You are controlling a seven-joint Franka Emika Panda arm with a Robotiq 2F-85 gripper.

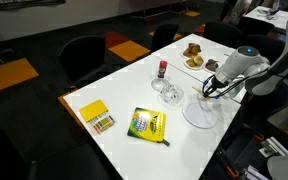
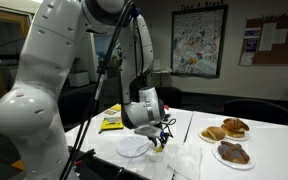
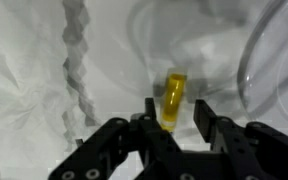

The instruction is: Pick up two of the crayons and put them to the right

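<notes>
In the wrist view a short yellow crayon (image 3: 174, 98) lies beside white crinkled wrapping, its near end between my gripper's (image 3: 176, 125) black fingers. It sits against the left finger (image 3: 149, 118), with a gap to the right one, so the jaws stand open around it. In both exterior views the gripper (image 1: 206, 90) (image 2: 160, 140) points down at the table (image 1: 184, 145), close to the surface. The green-and-yellow crayon box (image 1: 147, 124) (image 2: 111, 123) lies flat farther along the table. A yellow tray (image 1: 94, 112) with thin sticks by its edge sits beyond the box.
A clear glass dish (image 1: 201, 108) (image 3: 276, 60) stands right beside the gripper, a smaller glass piece (image 1: 169, 93) and a red-capped bottle (image 1: 163, 70) close by. Plates of pastries (image 2: 225, 130) (image 2: 233, 153) sit near the table's end. Chairs surround the table.
</notes>
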